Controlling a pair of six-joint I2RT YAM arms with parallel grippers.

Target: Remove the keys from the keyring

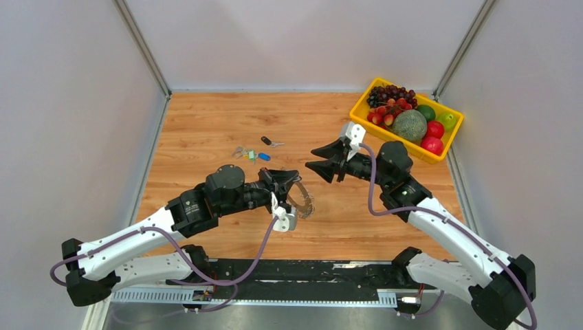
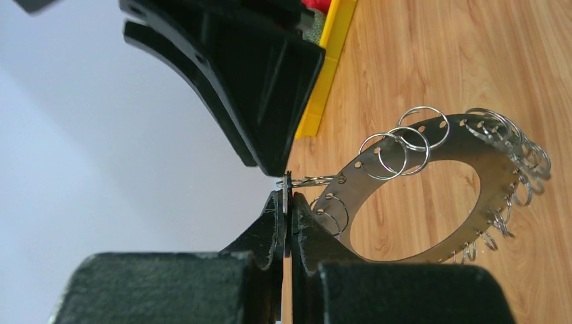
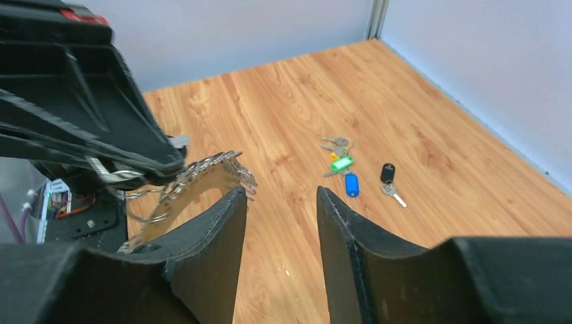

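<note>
Pinching flat metal keyring [image 2: 462,138], left end effector [image 2: 283,183]; right end effector [image 3: 282,196] parted, keys [image 3: 342,164] on wood table [image 3: 303,101]

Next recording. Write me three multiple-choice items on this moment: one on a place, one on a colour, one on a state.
1. Where is the keyring? A lying flat, untouched; B pinched in the left gripper; C out of view.
2. What colour is the fruit basket? A yellow; B blue; C white.
3. How is the right gripper? A shut on nothing; B shut on the keyring; C open.
Answers: 1 B, its fingers clamp the ring's edge; 2 A, the walls are plainly yellow; 3 C, a clear gap shows between its fingers.
</note>
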